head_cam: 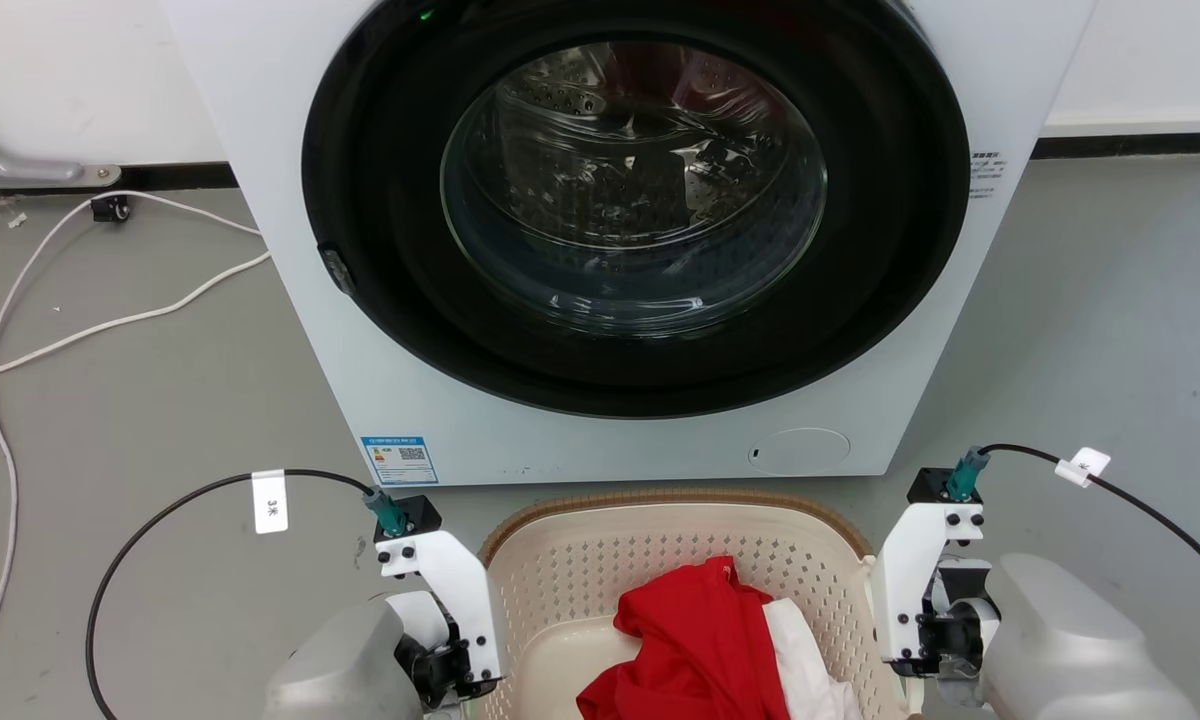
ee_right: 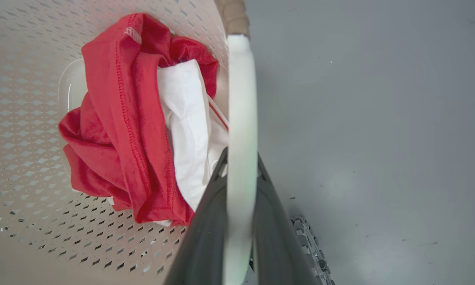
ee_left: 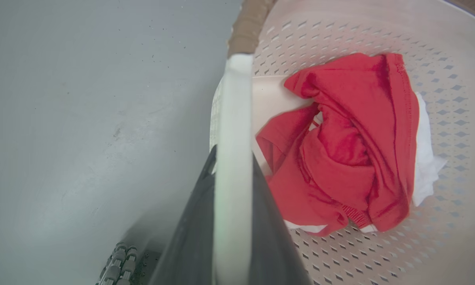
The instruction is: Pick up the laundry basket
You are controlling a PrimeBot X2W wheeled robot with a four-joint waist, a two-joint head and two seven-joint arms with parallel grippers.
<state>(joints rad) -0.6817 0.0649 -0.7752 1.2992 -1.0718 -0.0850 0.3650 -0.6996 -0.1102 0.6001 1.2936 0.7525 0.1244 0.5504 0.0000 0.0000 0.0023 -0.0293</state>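
The laundry basket is low down, right in front of the washer, with red and white clothes inside. The left gripper is pinched tight on the left handle, and the right gripper is doing the same on the right handle (2 thin grips, basically). If 1 arm rises faster, the basket probably tilts and a handle slips out.

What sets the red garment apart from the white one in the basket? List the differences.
Colour: the crumpled red fabric garment is bright red; the crumpled white fabric garment is plain white. Position: the red garment lies on top, the white garment mostly tucked beneath it, peeking out toward the robot's right. Exposure: far more of the red garment shows than of the white. Both lie bunched inside the cream perforated plastic laundry basket.
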